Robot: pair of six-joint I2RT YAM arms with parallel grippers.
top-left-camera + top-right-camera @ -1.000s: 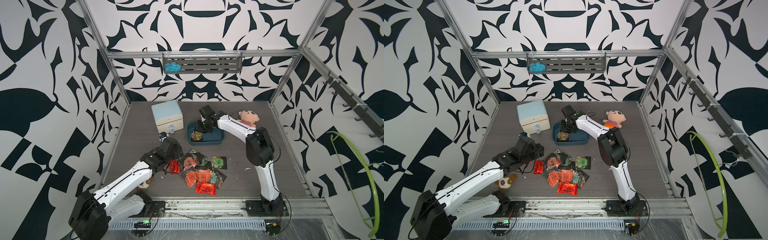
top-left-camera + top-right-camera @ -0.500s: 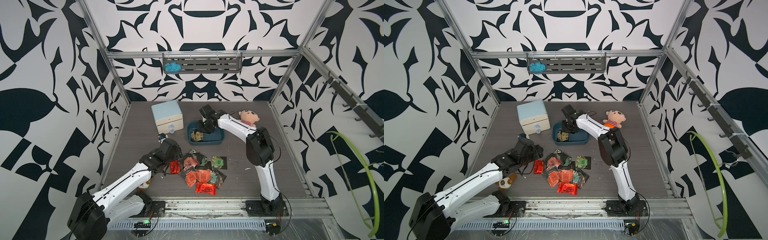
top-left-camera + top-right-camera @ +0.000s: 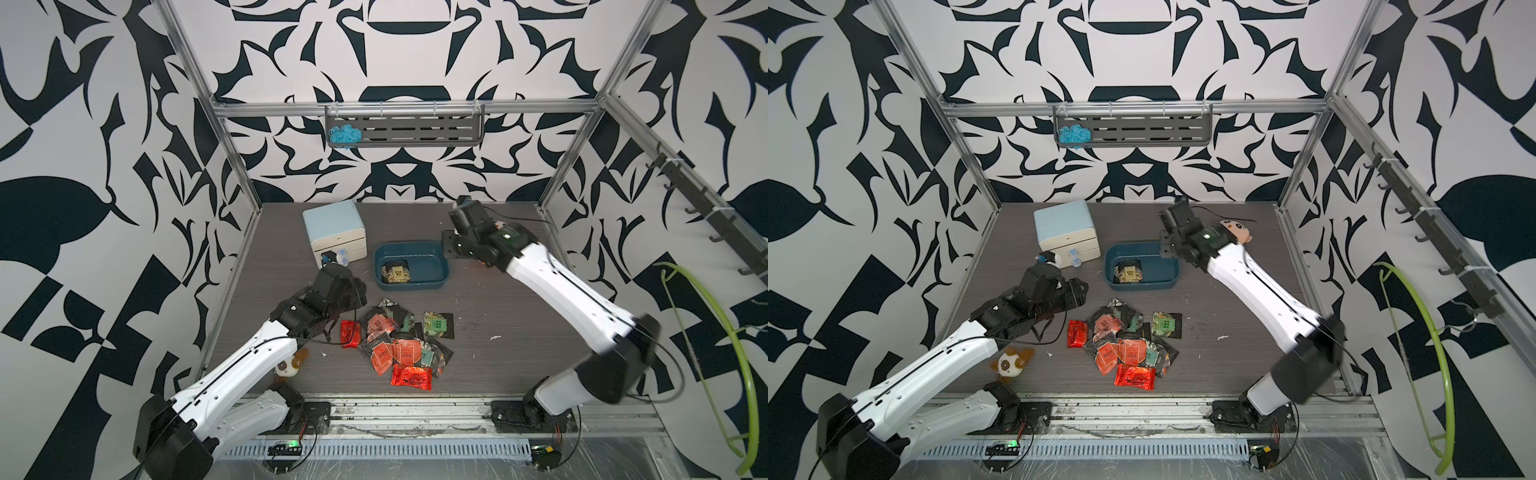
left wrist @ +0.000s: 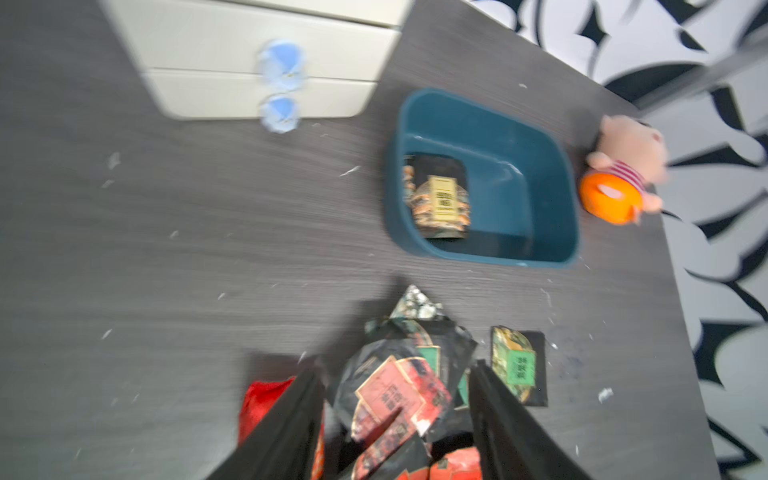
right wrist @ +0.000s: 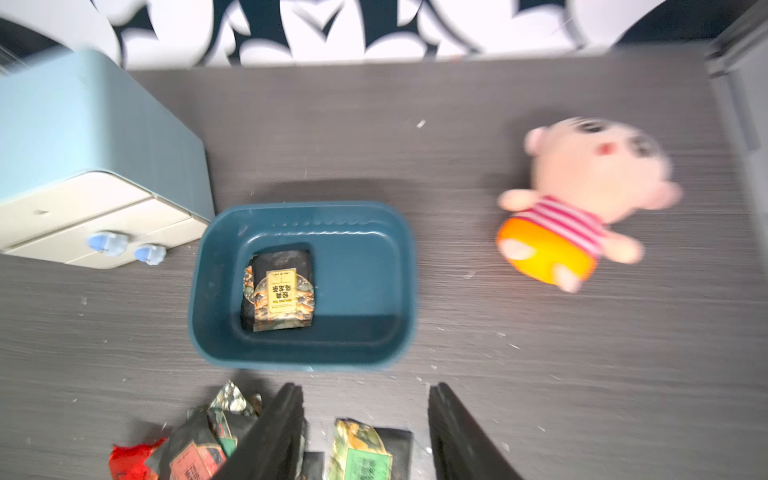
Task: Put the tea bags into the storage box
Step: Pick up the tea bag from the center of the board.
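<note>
The walls of this room are white with big black swirly shapes, and the floor of the work space is a dark grey wooden table. In the middle sits the storage box, a low dark blue tray with no lid. I can see a black tea bag with a yellow label lying flat inside the box, at the end nearer the little blue and cream cabinet. There may be another one under it, but I cannot tell. The rest of the box is bare. All the other tea bags lie in a messy heap on the table, out in front of the box and apart from it. One red tea bag lies at the edge of the heap, and a green-label tea bag lies off to the other side. The left gripper is up in the air, on the cabinet side of the box. Its two black fingers are apart, with nothing between them. The right gripper hangs just past the far corner of the box, near the pink doll. Its fingers are spread and it holds nothing. So I think the job has only just begun: very few bags are in, and the whole heap is left to move.
</note>
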